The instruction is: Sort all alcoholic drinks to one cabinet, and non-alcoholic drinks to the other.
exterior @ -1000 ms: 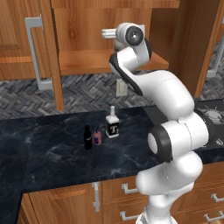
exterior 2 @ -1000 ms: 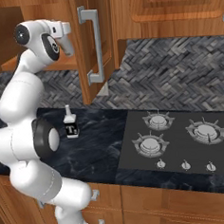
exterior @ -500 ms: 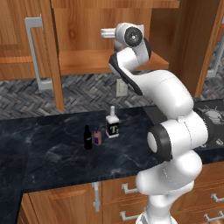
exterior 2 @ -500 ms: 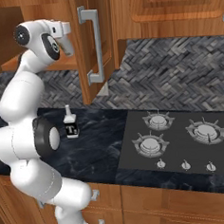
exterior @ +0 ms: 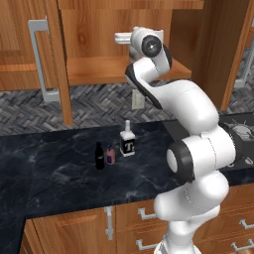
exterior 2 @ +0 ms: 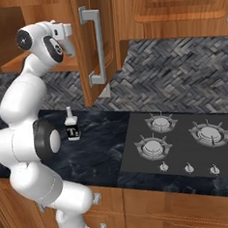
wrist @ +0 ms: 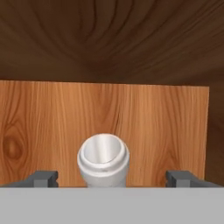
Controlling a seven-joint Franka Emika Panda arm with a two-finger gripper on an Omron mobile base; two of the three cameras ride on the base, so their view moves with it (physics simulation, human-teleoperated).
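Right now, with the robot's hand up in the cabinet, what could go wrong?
The open end effector has fingers on both sides of the white bottle top; backing out crooked might tip it. The square bottle marked T, black cola-style bottle and pink bottle stand close together, so grabbing one could bump another.

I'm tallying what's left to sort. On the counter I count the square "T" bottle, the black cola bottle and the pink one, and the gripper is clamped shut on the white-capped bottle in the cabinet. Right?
Not quite: the gripper is open. The hand view shows its fingertips standing wide apart on either side of the white-capped bottle, clear of it. The square "T" bottle, black cola bottle and pink one do stand on the counter.
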